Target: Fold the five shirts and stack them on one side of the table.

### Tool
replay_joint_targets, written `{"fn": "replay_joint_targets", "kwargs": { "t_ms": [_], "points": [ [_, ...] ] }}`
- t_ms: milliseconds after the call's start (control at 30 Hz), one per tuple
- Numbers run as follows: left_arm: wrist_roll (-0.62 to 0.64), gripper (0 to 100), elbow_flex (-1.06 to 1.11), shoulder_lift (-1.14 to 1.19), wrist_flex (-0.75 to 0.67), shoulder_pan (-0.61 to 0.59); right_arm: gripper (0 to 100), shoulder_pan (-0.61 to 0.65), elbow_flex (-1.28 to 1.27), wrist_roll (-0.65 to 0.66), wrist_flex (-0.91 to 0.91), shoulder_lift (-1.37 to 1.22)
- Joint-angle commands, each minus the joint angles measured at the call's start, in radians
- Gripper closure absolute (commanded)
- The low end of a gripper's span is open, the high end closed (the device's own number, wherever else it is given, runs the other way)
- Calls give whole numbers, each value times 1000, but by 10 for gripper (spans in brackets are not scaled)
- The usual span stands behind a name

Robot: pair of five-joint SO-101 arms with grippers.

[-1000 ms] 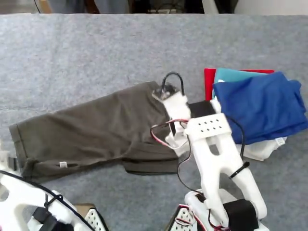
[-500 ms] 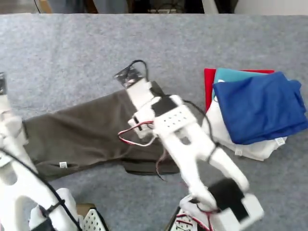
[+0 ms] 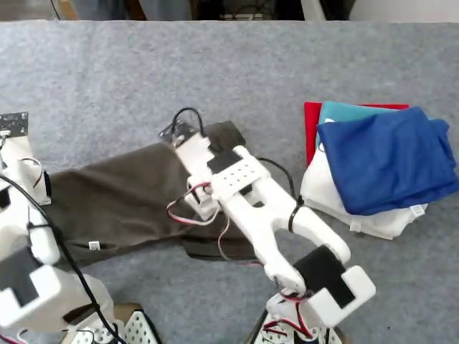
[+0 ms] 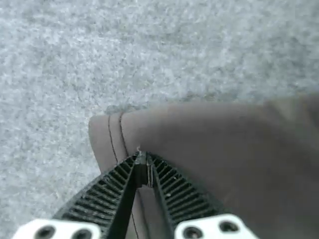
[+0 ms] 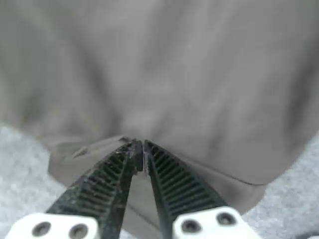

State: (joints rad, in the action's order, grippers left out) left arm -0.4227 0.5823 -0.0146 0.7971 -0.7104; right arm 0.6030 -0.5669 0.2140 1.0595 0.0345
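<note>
High view: a brown shirt [image 3: 122, 193] lies lengthwise on the grey desk [image 3: 215, 64], loosely doubled, with a flap showing at its near edge. A stack [image 3: 380, 165] of folded shirts sits at the right side of the desk, with blue on top and teal, red and white beneath.

A second ago the right arm [image 3: 265, 208] stood over the shirt's right end, beside the stack, and the left arm [image 3: 21, 215] was at the near left corner. The right arm has since swung left over the shirt's near side. The left arm has come down over the shirt's left end. The shirt itself has barely shifted.

Left wrist view: the left gripper [image 4: 143, 162] has its fingers drawn together, tips on the hemmed corner. Whether cloth is pinched cannot be told.

Right wrist view: the right gripper [image 5: 139, 149] is likewise closed, tips at a folded edge of the shirt. A hold on the cloth is not certain.

Both arms now appear placed at the two ends of the last loose shirt, probably to begin its next fold. Four shirts seem done, so the task looks well advanced.
</note>
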Motion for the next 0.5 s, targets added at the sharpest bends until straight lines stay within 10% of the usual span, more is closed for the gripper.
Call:
{"fn": "replay_joint_targets", "kwargs": {
  "t_ms": [0, 467],
  "points": [
    [-8, 971, -81, 44, -12, -12, 985, 48, -59, 26, -11, 74],
    [-8, 971, -131, 157, -18, -19, 985, 98, -188, 236, 183, 455]
  ]
}}
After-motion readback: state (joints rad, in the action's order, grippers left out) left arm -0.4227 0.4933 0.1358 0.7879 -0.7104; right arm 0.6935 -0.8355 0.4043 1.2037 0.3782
